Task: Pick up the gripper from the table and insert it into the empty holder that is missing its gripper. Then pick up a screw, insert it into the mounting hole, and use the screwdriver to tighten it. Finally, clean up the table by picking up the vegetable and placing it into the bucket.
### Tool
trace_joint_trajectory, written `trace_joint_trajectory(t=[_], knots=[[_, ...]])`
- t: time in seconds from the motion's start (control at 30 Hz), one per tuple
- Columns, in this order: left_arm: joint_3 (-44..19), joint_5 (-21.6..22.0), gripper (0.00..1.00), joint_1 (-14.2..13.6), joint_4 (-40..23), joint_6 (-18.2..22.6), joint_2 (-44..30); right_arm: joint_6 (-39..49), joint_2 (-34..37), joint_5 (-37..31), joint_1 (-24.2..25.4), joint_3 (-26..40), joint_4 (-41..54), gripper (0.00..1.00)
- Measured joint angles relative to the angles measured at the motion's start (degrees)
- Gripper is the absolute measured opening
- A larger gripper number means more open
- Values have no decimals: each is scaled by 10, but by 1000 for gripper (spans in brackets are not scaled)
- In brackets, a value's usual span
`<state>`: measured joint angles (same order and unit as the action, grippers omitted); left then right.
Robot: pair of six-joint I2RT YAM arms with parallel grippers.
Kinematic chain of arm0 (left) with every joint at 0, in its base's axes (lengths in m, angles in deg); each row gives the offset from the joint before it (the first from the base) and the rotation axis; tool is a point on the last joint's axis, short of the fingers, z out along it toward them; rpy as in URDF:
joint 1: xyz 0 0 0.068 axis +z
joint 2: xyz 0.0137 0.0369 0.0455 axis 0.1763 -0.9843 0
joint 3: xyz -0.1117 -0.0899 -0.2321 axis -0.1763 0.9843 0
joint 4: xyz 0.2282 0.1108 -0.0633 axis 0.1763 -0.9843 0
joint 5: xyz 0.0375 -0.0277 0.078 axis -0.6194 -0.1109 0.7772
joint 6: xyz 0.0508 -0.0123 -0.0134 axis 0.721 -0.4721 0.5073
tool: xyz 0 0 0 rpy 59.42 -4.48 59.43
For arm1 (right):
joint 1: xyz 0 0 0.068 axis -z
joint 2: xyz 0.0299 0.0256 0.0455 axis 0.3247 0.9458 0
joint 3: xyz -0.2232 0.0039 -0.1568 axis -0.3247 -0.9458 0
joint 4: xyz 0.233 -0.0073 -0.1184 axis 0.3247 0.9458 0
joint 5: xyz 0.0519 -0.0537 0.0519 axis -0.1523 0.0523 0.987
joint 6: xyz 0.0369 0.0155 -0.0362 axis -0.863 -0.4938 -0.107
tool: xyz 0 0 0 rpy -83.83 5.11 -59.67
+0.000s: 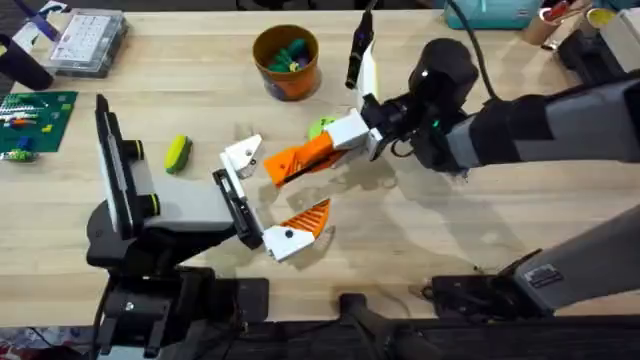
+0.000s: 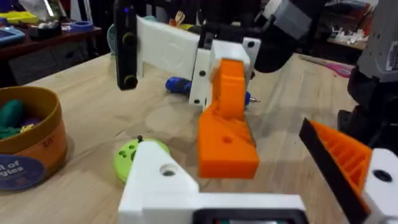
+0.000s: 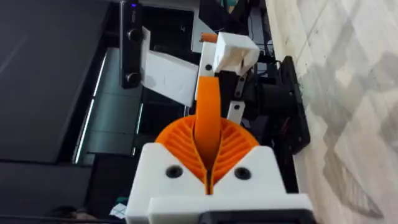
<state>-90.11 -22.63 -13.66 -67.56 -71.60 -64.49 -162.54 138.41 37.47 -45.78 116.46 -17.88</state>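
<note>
Light wood surface (image 1: 480, 230), cluttered along far edge. Right hand (image 1: 352, 132) pinches the gripper (image 1: 300, 158) mid-surface, tip just beside the holder (image 1: 242, 156). Left hand (image 1: 262, 208): open and empty. Vegetable (image 1: 178, 153) lies left; bucket (image 1: 286, 62) far centre; screwdriver (image 2: 180, 85) behind the right hand.

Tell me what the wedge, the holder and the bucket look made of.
The wedge looks like matte orange moulded or printed plastic: flat faces, hard edges, one small hole. The holder looks like matte white plastic with the same angular faces. The bucket has a smooth orange-yellow wall; plastic or card, I cannot tell.
</note>
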Motion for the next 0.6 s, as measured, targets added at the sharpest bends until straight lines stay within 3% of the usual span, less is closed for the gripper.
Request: trace_joint_trajectory(t=[0.13,0.6], knots=[[0,0,986,0,0,0,0,-40,-12,0,0,0,-49,14],[0,0,986,0,-2,0,0,-71,-15,-15,0,0,-52,13]])
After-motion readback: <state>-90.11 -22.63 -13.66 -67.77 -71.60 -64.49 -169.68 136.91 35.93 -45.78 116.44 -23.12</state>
